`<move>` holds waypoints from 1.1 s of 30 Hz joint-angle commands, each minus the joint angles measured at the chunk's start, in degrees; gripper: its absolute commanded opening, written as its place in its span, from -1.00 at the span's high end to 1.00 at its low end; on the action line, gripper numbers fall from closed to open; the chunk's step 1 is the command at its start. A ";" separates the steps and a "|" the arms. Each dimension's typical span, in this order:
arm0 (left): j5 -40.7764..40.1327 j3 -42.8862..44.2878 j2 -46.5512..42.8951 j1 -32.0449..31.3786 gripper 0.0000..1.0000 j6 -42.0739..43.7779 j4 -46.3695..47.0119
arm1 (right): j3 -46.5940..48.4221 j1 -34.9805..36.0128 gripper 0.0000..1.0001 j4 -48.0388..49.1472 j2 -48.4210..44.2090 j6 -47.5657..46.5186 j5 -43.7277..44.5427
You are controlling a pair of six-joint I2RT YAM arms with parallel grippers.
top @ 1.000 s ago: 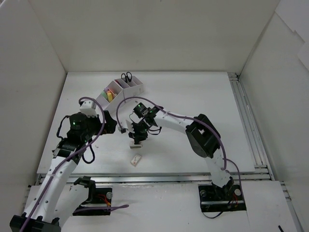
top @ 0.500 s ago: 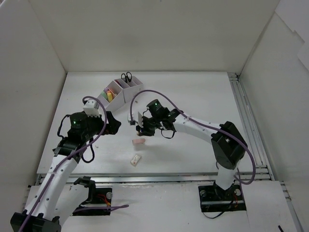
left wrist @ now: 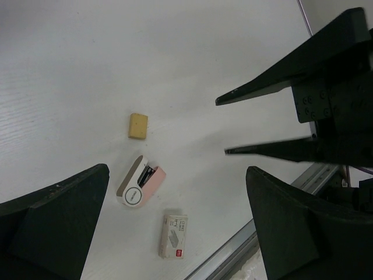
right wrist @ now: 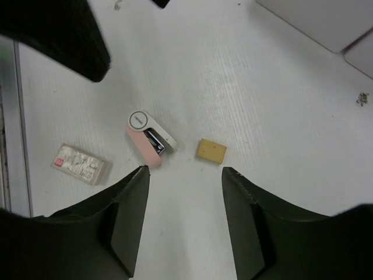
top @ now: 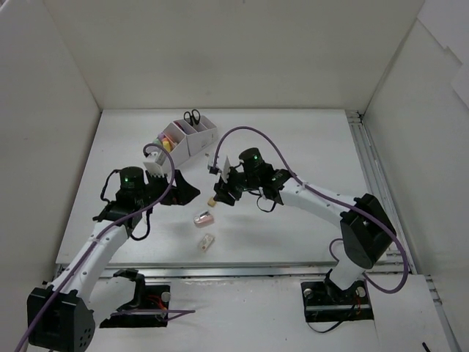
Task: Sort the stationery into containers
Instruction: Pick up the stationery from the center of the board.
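A small yellow eraser lies flat on the white table, and a pink-and-white stapler lies just beside it. A small staple box lies further off. My right gripper hovers above them, open, with nothing between its fingers. My left gripper is wide open above the same stapler, eraser and staple box. In the top view the two grippers face each other, left gripper and right gripper, over the stapler. The organizer stands behind with scissors in it.
Coloured pens fill the organizer's left compartments. A metal rail runs along the table's near edge, close to the staple box. White walls enclose the table on three sides. The organizer's pale wall shows in the right wrist view's corner.
My right gripper has opened and drawn back to the right. The yellow eraser now lies on the table beside the stapler. My left arm has swung right toward these items.
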 commanded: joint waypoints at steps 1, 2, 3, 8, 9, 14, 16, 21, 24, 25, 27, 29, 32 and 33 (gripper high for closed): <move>-0.06 2.35 -3.06 -0.18 -0.99 -1.01 4.56 | 0.64 3.73 -0.03 -3.23 -0.42 -6.09 -1.40; -0.50 2.44 -3.77 -0.18 -0.99 -0.83 2.99 | 0.28 4.45 -0.27 -3.41 -0.07 -7.60 -2.10; -2.16 2.52 -4.21 -0.18 -0.99 -0.66 2.19 | 0.98 4.63 -0.37 -4.63 1.76 -9.70 -4.02; -8.14 2.44 -10.27 -0.18 -0.99 -0.13 -3.87 | 8.35 6.21 -0.96 -8.42 9.77 -13.76 -5.88; -10.59 2.35 -11.41 -0.18 -0.99 0.05 -4.92 | 9.32 6.21 -0.96 -8.42 11.95 -14.20 -4.49; -15.62 2.09 -17.13 -0.18 -0.99 0.31 -10.38 | 14.41 7.09 -0.96 -9.39 17.33 -17.63 -1.58; -16.85 1.56 -18.71 -0.18 -0.99 0.05 -11.08 | 15.57 7.27 -0.96 -12.55 19.61 -18.77 -1.58; -19.57 1.20 -19.95 -0.18 -0.99 -0.57 -11.96 | 17.59 7.70 -0.96 -15.62 23.13 -20.79 -0.78; -20.02 1.91 -19.86 -0.18 -0.99 -0.57 -12.14 | 18.30 7.88 -0.96 -15.98 25.07 -21.15 -0.78; -20.11 2.00 -19.69 -0.18 -0.99 -0.48 -11.71 | 18.65 7.80 -0.95 -15.98 25.51 -21.15 -0.61; -20.63 2.35 -19.42 -0.18 -0.99 -0.30 -11.44 | 18.91 7.71 -0.93 -15.89 26.21 -20.97 -0.70; -20.64 2.61 -18.72 -0.18 -0.99 0.22 -11.44 | 19.26 7.88 -0.86 -15.98 26.65 -21.06 -1.39; -20.90 2.88 -17.49 -0.18 -0.99 0.66 -11.35 | 19.53 7.62 -0.62 -15.98 27.00 -20.97 -2.19; -21.16 3.05 -16.88 -0.18 -0.99 0.84 -11.26 | 19.44 7.62 -0.51 -15.89 26.92 -20.80 -2.28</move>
